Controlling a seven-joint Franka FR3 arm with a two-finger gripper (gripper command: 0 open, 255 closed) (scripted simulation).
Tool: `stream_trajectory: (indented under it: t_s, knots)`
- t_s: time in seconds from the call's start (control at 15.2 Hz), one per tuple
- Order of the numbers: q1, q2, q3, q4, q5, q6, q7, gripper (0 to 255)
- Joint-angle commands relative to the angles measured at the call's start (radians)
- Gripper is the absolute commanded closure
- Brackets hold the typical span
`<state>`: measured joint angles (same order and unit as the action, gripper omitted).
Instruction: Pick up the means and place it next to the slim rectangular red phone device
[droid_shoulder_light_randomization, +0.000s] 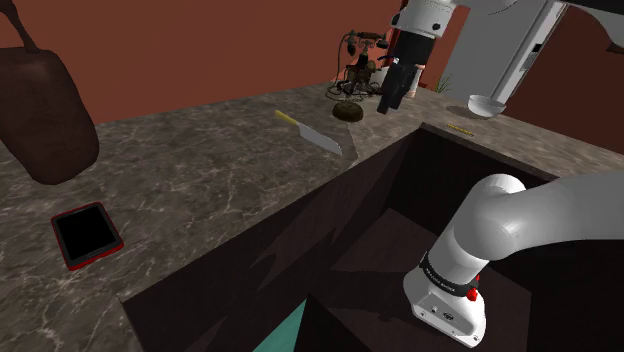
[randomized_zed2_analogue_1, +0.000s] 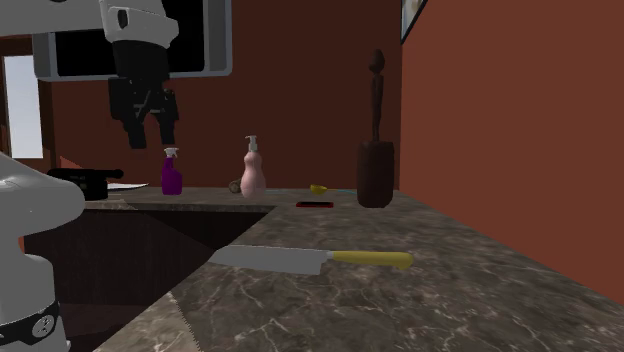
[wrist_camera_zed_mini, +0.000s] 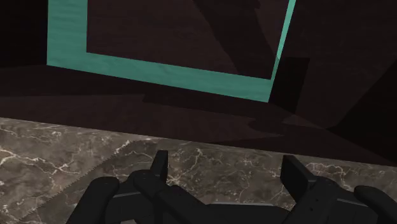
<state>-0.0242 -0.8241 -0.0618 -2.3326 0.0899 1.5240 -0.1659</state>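
Shoulder view, end effector (droid_shoulder_light_randomization: 393, 100): we see it hanging above the far part of the marble table (droid_shoulder_light_randomization: 200, 170), with nothing in it.
Shoulder view, knife (droid_shoulder_light_randomization: 310, 132): it lies flat on the table, below the end effector and toward the shoulder view's left, apart from it, its yellow handle on the far side.
Shoulder view, red phone (droid_shoulder_light_randomization: 88, 235): it lies flat, much farther off in the same direction, well apart from both the end effector and the knife.
Shoulder view, neighbours: a dark spindly ornament (droid_shoulder_light_randomization: 355, 65) and a dark round object (droid_shoulder_light_randomization: 347, 111) sit just beside the end effector. A white bowl (droid_shoulder_light_randomization: 487, 105) is on its other side. A brown statuette (droid_shoulder_light_randomization: 40, 110) is far off, past the knife.
Shoulder view, in the way: we see bare marble between knife and phone, and a dark sunken recess (droid_shoulder_light_randomization: 400, 220) borders the table below the end effector.
Second exterior view, end effector (randomized_zed2_analogue_1: 150, 128): its fingers (randomized_zed2_analogue_1: 168, 125) stand apart, raised above a purple spray bottle (randomized_zed2_analogue_1: 172, 172).
Second exterior view, knife (randomized_zed2_analogue_1: 310, 260): it lies nearest the camera, well apart from the end effector.
Second exterior view, others: a pink pump bottle (randomized_zed2_analogue_1: 252, 168), the phone (randomized_zed2_analogue_1: 315, 203) and a dark statuette (randomized_zed2_analogue_1: 376, 150) stand farther back.
Wrist view, end effector (wrist_camera_zed_mini: 227, 167): it is open over marble, with nothing between the fingers. Beyond it lies the recess with a teal frame (wrist_camera_zed_mini: 172, 70).
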Motion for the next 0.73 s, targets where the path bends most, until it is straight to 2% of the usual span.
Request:
stream_trajectory:
  t_s: [0.0,0.66]
  knots:
    - [0.000,0.000,0.000,0.000,0.000,0.000,0.000,0]
    - [-0.005,0.351,0.002,0.086,0.005,0.252,0.023,0]
